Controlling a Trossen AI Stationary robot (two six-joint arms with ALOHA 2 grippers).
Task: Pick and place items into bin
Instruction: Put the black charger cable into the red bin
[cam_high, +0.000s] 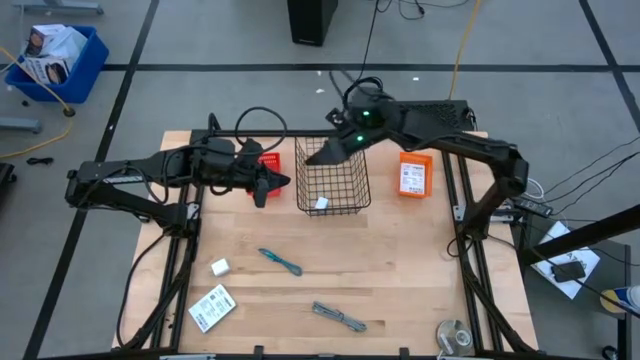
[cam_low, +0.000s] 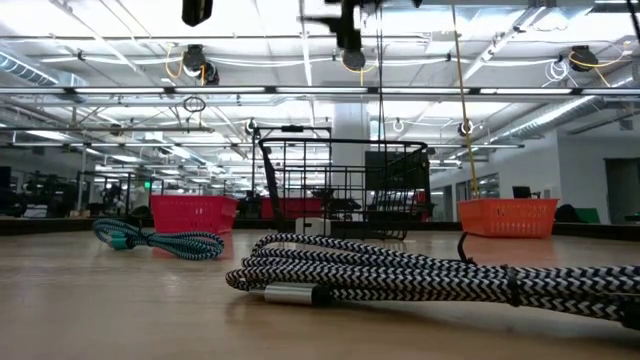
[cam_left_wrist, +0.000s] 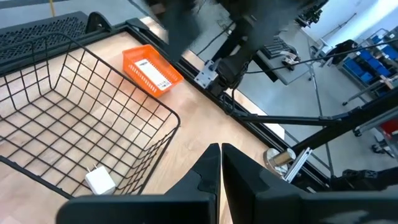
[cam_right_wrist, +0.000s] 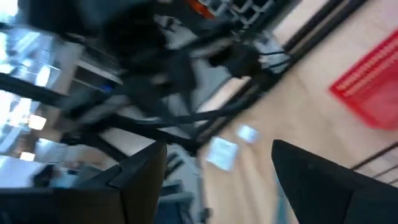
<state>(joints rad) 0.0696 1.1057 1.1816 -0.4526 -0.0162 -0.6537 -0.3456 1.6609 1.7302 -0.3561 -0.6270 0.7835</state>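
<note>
One white block (cam_high: 321, 203) already lies inside my wire bin (cam_high: 333, 185), above whose rim my right fingers (cam_high: 328, 152) hang spread wide and empty while my left fingers (cam_high: 280, 183), pressed together on nothing, wait beside it, leaving the packet (cam_high: 211, 307), teal cable (cam_high: 280, 261), black-and-white cable (cam_high: 338, 318) and other block (cam_high: 220, 267) on the surface (cam_high: 400, 260).

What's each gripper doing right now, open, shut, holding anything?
Left gripper: shut, holding nothing, beside the wire basket.
Right gripper: open, empty, over the basket's rim.
</note>
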